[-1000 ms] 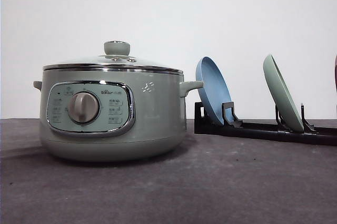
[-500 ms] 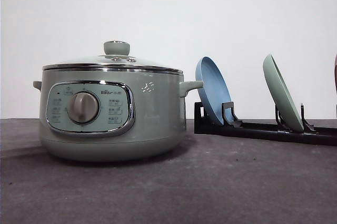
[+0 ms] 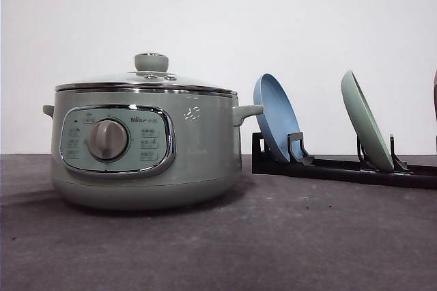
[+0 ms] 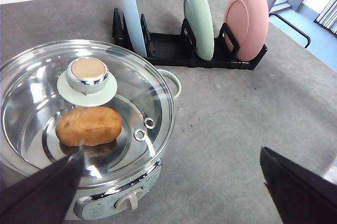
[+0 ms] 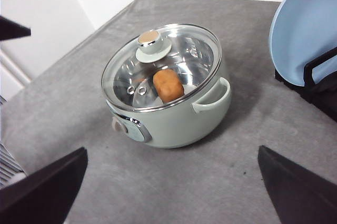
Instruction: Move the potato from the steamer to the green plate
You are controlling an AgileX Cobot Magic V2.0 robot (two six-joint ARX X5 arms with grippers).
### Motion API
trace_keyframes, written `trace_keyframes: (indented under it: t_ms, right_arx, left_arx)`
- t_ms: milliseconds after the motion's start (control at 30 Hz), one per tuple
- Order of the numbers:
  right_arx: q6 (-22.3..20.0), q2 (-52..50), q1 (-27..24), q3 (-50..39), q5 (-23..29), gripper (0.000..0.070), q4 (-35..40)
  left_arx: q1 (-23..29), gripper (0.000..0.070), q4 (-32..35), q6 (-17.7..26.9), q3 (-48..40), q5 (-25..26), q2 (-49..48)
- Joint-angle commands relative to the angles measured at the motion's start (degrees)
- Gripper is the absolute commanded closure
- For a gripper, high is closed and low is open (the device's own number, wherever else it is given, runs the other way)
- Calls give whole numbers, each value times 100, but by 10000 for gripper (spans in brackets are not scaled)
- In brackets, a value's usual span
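The sage-green steamer (image 3: pixel 147 151) stands on the left of the grey table with its glass lid (image 4: pixel 84 103) on. Through the lid the orange-brown potato (image 4: pixel 88 125) lies on the steel bottom, also seen as the potato (image 5: pixel 168 85) in the right wrist view. The green plate (image 3: pixel 366 120) stands on edge in a black rack (image 3: pixel 341 168) at the right, and the green plate (image 4: pixel 198 18) sits between a blue and a pink one. My left gripper (image 4: pixel 174 197) hangs open high above the table, short of the steamer. My right gripper (image 5: pixel 171 192) is open, high above the table, short of the steamer (image 5: pixel 168 103).
A blue plate (image 3: pixel 275 117) stands in the rack's slot closest to the steamer, and a pink plate (image 4: pixel 246 21) in the far slot. The lid has a green knob (image 3: pixel 151 63). Bare grey table (image 3: pixel 307 236) lies in front of the rack.
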Motion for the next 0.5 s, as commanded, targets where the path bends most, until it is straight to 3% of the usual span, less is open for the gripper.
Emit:
trace_keyframes:
  t_ms: [0,367,467]
  right_arx:
    - [356,84,28,112,-4,46,76]
    - [498,1377,22,679,24,48,89]
    - [523,1940,20,1040,260,48,89]
  left_arx:
    - [-22,0,92,48,133,44,35]
    - [-22,0,136,24,133,44,99]
    - [-22,0,136,24,133,44,105]
